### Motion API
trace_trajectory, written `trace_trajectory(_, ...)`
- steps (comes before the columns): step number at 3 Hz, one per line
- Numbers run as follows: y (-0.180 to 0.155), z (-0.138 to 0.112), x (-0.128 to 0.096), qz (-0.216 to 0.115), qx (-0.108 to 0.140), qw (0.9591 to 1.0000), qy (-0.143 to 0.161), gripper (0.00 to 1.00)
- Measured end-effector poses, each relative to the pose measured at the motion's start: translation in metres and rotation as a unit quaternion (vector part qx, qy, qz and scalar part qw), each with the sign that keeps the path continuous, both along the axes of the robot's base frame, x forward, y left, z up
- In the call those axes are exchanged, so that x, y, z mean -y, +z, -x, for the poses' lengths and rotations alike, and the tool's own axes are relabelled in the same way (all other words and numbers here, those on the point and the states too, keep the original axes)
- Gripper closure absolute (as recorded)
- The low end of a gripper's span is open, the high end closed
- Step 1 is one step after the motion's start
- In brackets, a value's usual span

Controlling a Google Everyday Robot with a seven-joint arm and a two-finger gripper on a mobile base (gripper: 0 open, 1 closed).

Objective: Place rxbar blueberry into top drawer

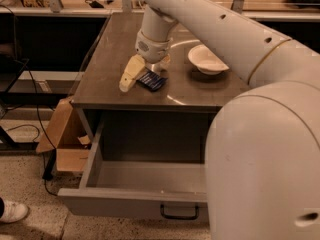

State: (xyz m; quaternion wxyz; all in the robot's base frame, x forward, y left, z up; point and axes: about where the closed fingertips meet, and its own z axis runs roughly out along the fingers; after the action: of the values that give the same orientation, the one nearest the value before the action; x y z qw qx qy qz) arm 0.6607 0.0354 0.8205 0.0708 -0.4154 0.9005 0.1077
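High camera looks down past the arm (pixel 200 14) onto hand (pixel 142 76) over counter (pixel 107 59)

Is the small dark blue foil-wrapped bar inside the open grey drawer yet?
No, the bar lies on the brown tabletop by the tool, above the drawer.

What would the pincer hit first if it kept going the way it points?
Most likely the small dark blue foil-wrapped bar just below the pincer, then the brown tabletop under it; depth is unclear.

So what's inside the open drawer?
Only bare grey floor shows in the top drawer; its right part is hidden behind the robot arm. The rxbar blueberry lies on the table, by the gripper.
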Motion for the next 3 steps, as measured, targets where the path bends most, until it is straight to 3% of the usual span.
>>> trace_trajectory(1,-0.0001,0.0,-0.0001,0.0,0.0,1.0,0.0,0.18)
trace_trajectory(3,-0.0001,-0.0001,-0.0001,0.0,0.0,1.0,0.0,0.65)
